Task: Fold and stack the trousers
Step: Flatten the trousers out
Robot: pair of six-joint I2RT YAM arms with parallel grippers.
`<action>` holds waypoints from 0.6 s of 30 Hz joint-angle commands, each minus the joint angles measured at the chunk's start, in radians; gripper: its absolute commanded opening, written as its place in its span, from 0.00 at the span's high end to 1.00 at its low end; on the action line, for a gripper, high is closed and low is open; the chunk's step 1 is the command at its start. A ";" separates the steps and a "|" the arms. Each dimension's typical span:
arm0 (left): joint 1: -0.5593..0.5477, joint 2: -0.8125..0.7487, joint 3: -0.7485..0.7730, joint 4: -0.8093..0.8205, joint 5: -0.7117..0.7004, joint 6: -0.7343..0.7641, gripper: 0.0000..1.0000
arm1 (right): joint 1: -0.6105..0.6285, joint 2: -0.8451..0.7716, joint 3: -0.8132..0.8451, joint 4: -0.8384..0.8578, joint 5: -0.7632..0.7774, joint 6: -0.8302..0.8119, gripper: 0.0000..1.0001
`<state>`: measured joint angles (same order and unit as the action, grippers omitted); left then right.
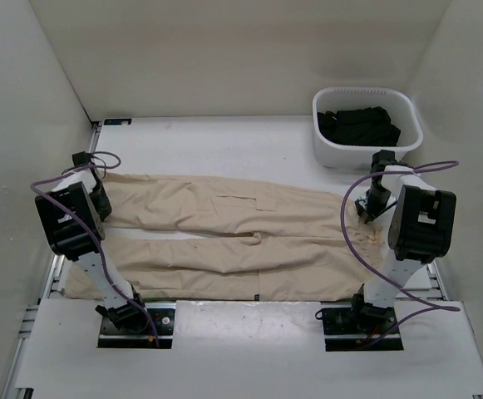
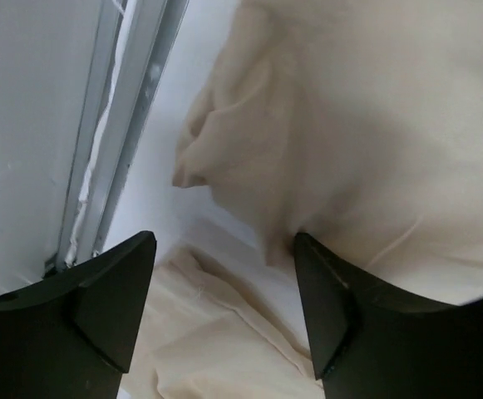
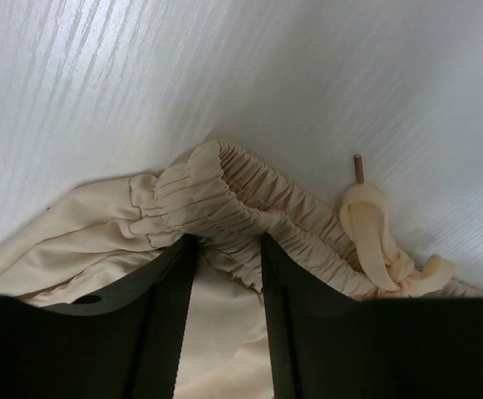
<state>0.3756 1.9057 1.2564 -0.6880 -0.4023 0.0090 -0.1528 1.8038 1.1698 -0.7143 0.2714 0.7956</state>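
Observation:
The beige trousers [image 1: 224, 224] lie flat across the table with the two legs side by side, the cuffs at the left and the gathered waist at the right. My left gripper [image 1: 94, 184] is at the far leg's cuff. In the left wrist view it [image 2: 223, 241] is wide open, low over the cuff fabric [image 2: 249, 158]. My right gripper [image 1: 366, 209] is at the waist. In the right wrist view it [image 3: 228, 243] is part open at the bunched elastic waistband [image 3: 224, 187], which peaks at the fingertips. The drawstring knot [image 3: 374, 233] lies just to the right.
A white basket [image 1: 366, 155] holding a black garment [image 1: 359, 125] stands at the back right, close behind the right arm. The table's metal side rail [image 2: 116, 141] and the left wall run beside the left gripper. White walls enclose the table on three sides.

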 commanded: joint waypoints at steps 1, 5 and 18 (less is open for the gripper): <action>0.011 -0.055 0.029 -0.071 0.019 -0.009 0.20 | -0.001 -0.021 0.036 -0.043 0.026 -0.062 0.56; -0.001 -0.056 0.239 -0.168 0.072 -0.009 0.11 | -0.001 -0.032 0.168 -0.109 0.031 -0.105 0.50; -0.029 0.393 0.877 -0.272 0.329 -0.009 0.00 | 0.009 0.156 0.320 -0.116 -0.103 0.046 0.26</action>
<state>0.3580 2.1914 2.0670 -0.8879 -0.1696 0.0010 -0.1497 1.9064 1.4647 -0.8108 0.2192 0.7895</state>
